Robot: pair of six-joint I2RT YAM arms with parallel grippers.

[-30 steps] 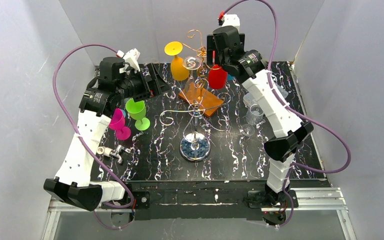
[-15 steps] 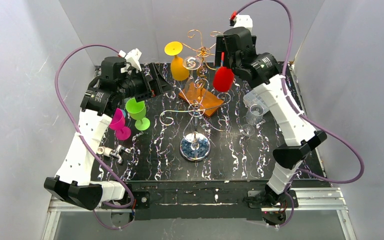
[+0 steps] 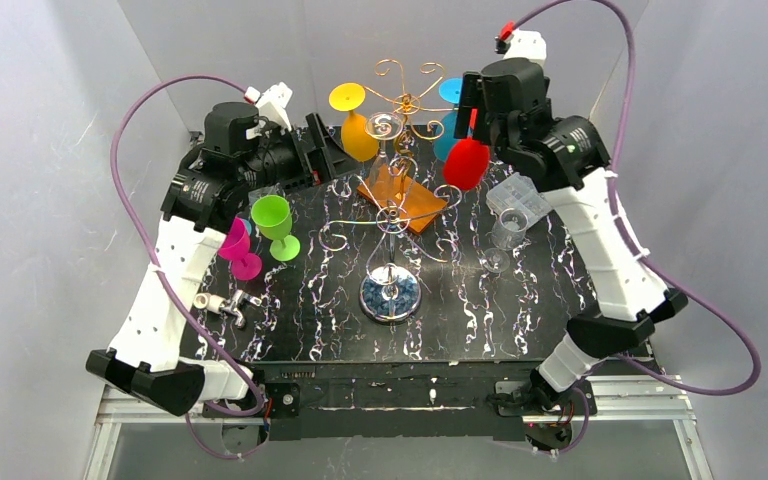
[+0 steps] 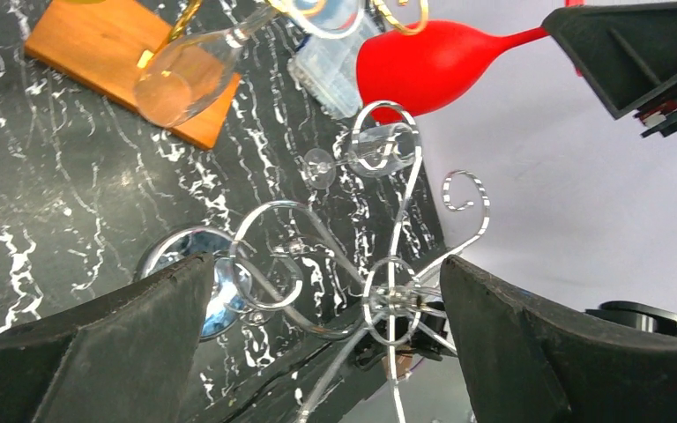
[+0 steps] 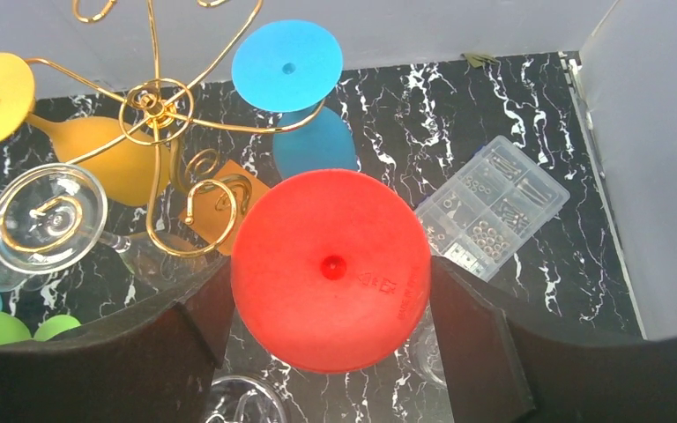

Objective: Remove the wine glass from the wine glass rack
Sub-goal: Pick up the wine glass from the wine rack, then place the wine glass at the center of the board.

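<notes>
The wine glass rack (image 3: 401, 101) is a gold wire tree on a square orange base (image 3: 390, 296) toward the back of the table. My right gripper (image 3: 473, 110) is shut on the foot of a red wine glass (image 3: 466, 164) and holds it bowl down in the air, just right of the rack and apart from its arms. In the right wrist view the red foot (image 5: 331, 269) fills the gap between my fingers. A yellow glass (image 3: 357, 135) and a blue glass (image 3: 449, 94) hang on the rack. My left gripper (image 3: 326, 148) is open and empty, left of the rack.
An orange square block (image 3: 407, 196) is the base of the rack's pole. A clear parts box (image 3: 520, 198) and a clear glass (image 3: 506, 234) sit below the red glass. A green glass (image 3: 275, 222) and a pink glass (image 3: 237, 250) stand at the left. A clear glass (image 4: 185, 84) hangs on the rack.
My right gripper has carried the red glass to the right and slightly toward the front, off the rack's arm. The blue glass behind it has come into view. My left gripper has shifted slightly right.
</notes>
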